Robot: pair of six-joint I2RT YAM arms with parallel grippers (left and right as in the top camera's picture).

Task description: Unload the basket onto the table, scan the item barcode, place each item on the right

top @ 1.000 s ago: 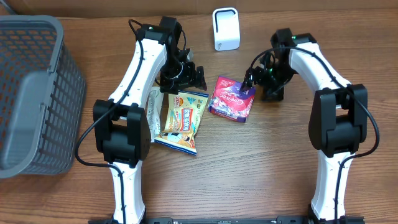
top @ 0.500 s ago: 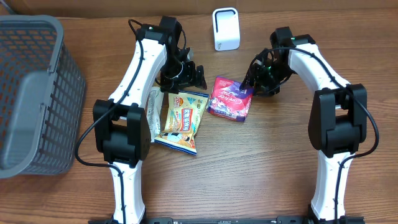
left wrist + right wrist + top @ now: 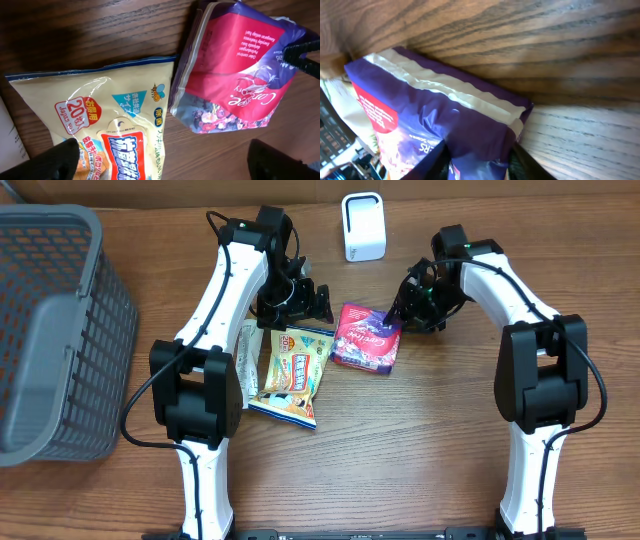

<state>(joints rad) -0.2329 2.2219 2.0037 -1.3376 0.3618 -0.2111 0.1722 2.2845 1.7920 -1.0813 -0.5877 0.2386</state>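
Overhead view: the purple bag (image 3: pixel 365 338) lies on the worktop (image 3: pixel 430 450), its near end reaching in between the right jaws.
Right jaws: pinching the purple bag by its sealed end. In the right wrist view a dark finger (image 3: pixel 442 160) presses on each side of that end.
Pinched end: I cannot tell whether it is raised off the wood.
Rest of the purple bag: lies printed side up and stretches away from the right jaws toward the left jaws.
Left jaws: spread wide and holding nothing, hanging over the spot where the two bags meet.
Between the left jaws: the left wrist view shows the purple bag's lower corner and the top of the yellow bag (image 3: pixel 115 130).
Yellow bag: flat on the worktop, on the far side of the purple bag from the right jaws. Its top corner is touching the purple bag's edge.
White packet (image 3: pixel 247 352): a thin strip just beside the yellow bag, outside the left jaws and partly hidden by the left arm.
Scanner (image 3: pixel 362 226): white and upright, beyond both pairs of jaws at the far edge, well apart from the purple bag.
Basket (image 3: pixel 50 330): grey, well outside the left jaws at the worktop's left edge.
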